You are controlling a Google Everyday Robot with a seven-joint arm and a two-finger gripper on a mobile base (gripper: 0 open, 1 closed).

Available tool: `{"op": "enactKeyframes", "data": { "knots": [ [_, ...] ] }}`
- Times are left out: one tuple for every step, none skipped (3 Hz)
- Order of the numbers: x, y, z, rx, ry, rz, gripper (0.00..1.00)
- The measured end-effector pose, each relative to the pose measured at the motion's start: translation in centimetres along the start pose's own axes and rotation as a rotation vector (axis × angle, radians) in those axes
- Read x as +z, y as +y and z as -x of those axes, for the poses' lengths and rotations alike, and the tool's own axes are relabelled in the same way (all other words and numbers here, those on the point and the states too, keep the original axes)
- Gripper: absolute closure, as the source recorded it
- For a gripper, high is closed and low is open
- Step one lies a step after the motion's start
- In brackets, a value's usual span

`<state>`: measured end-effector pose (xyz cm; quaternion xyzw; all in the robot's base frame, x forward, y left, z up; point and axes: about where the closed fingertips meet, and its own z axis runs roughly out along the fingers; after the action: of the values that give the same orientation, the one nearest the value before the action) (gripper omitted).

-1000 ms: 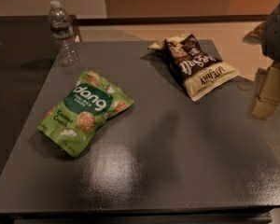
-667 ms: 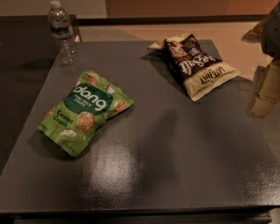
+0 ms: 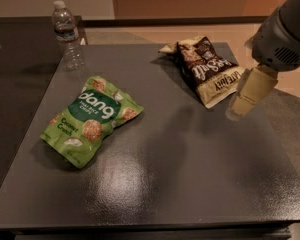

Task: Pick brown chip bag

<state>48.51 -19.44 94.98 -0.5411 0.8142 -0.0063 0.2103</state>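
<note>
The brown chip bag (image 3: 206, 69) lies flat on the dark grey table (image 3: 190, 164) at the back right. Its dark brown upper part with white script points to the far left, and its cream-yellow band points to the near right. My gripper (image 3: 244, 100) hangs from the grey arm (image 3: 285, 34) at the right edge. It hovers just right of the bag's cream-yellow end, close to it but apart from it. It holds nothing that I can see.
A green "dang" bag (image 3: 90, 119) lies on the table's left half. A clear water bottle (image 3: 67, 34) stands upright at the back left corner. The table's right edge runs just under my gripper, with tan floor beyond it.
My gripper and arm have moved left, closer to the brown chip bag's cream-yellow end. The bags and the bottle have not moved.
</note>
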Motion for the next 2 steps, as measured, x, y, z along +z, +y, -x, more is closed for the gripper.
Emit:
{"op": "enactKeyframes", "data": {
  "knots": [
    [2.4, -1.9, 1.2, 0.078, -0.025, -0.072, 0.0],
    [4.1, -4.9, 1.7, 0.175, -0.034, -0.142, 0.0]
  ]
}}
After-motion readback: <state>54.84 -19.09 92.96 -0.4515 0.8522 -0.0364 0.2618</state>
